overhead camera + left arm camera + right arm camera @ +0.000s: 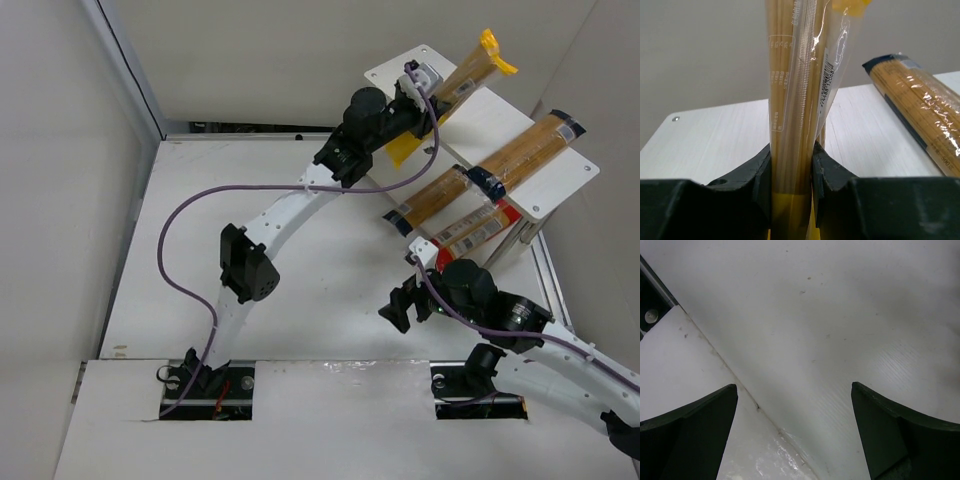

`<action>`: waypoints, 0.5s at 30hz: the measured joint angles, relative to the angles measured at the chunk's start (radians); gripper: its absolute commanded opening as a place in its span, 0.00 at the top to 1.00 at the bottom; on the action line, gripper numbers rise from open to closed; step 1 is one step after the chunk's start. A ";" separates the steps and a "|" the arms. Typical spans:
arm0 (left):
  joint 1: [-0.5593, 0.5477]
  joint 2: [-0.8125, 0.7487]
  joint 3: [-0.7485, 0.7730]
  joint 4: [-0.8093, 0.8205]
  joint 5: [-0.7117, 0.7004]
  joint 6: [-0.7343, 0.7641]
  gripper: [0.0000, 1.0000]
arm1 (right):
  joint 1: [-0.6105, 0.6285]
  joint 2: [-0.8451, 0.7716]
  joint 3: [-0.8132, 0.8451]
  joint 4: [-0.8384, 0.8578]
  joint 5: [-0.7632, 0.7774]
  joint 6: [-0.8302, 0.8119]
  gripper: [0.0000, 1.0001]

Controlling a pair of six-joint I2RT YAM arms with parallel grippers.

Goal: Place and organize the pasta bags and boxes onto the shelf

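Left tool (792, 160) clenched on yellow bag (795, 90), clear-fronted, pale spaghetti inside; right tool (794, 405) spread, empty.

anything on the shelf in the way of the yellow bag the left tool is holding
Nothing visible. The left tool grips the yellow bag over a bare stretch of the shelf; the nearest orange-brown pack lies apart to its right.

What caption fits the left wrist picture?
Left gripper pinching the yellow spaghetti bag at the white shelf, an orange-brown pack lying alongside.
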 measured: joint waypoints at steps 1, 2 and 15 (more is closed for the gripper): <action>0.003 0.010 0.000 0.031 0.008 -0.007 1.00 | 0.000 0.000 0.000 -0.002 0.003 0.004 0.00; 0.005 0.017 0.000 0.067 0.019 -0.016 1.00 | 0.000 0.000 0.000 -0.003 0.005 0.008 0.00; 0.006 0.077 0.066 0.409 0.126 -0.081 1.00 | 0.000 0.000 0.000 -0.018 0.018 0.024 0.00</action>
